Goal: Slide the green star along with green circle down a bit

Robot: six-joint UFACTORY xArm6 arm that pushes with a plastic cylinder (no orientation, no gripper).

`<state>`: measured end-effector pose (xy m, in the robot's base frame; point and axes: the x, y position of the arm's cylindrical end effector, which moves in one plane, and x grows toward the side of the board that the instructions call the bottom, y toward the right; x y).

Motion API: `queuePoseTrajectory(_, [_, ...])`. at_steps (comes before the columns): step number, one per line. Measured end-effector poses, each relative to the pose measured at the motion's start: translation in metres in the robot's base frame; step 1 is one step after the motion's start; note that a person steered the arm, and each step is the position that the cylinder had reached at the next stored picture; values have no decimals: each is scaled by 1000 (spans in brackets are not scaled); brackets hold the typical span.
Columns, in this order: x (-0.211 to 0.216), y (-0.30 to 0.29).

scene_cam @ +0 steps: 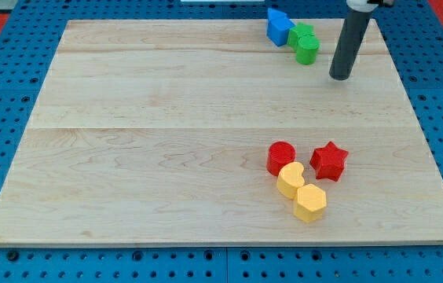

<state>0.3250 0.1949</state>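
A green star and a green circle sit touching each other near the top right of the wooden board, the circle just below the star. A blue block touches the star on its left. My tip is the lower end of the dark rod, to the right of the green circle and slightly below it, a short gap apart.
A red circle and a red star lie at the lower right, with two yellow blocks just below them. Blue pegboard surrounds the board.
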Motion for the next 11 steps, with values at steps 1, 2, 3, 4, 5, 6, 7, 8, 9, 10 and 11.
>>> queuePoseTrajectory(1, [-35, 12])
queuePoseTrajectory(2, [-76, 12])
queuePoseTrajectory(3, [-106, -9])
queuePoseTrajectory(4, [-130, -32])
queuePoseTrajectory(5, [-127, -59])
queuePoseTrajectory(6, [-105, -63])
queuePoseTrajectory(7, [-83, -67])
queuePoseTrajectory(8, [-65, -65])
queuePoseTrajectory(9, [-62, -29])
queuePoseTrajectory(10, [-48, -7])
queuePoseTrajectory(11, [-25, -7])
